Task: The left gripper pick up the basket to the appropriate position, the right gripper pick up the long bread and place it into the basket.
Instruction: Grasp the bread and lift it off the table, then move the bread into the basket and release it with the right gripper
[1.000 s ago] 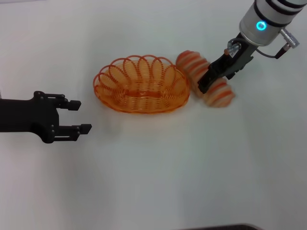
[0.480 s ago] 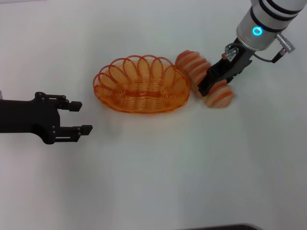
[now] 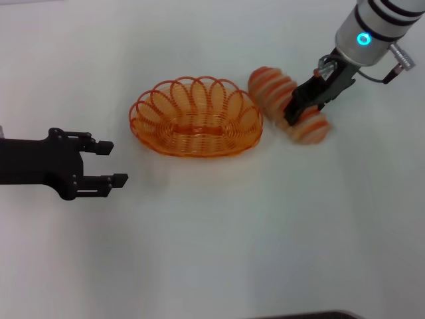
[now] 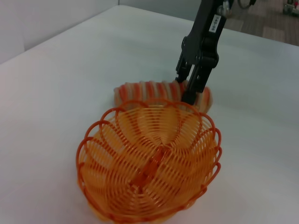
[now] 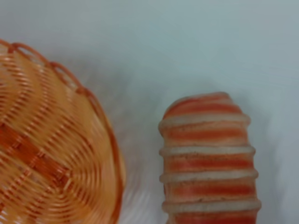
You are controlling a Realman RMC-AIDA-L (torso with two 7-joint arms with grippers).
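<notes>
Head view, from left to right: the left tool (image 3: 111,161) hovers over the white table (image 3: 212,252), fingers spread wide with nothing between them, well apart from the orange basket (image 3: 196,117). Just beside the basket, the long bread (image 3: 275,93) is clamped by the right tool (image 3: 295,108).

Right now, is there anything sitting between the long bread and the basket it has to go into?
Nothing visible. The long bread, held in the right end effector, lies just beside the basket, with only bare white table between them. The basket is empty, and the left end effector waits open on its far side.
</notes>
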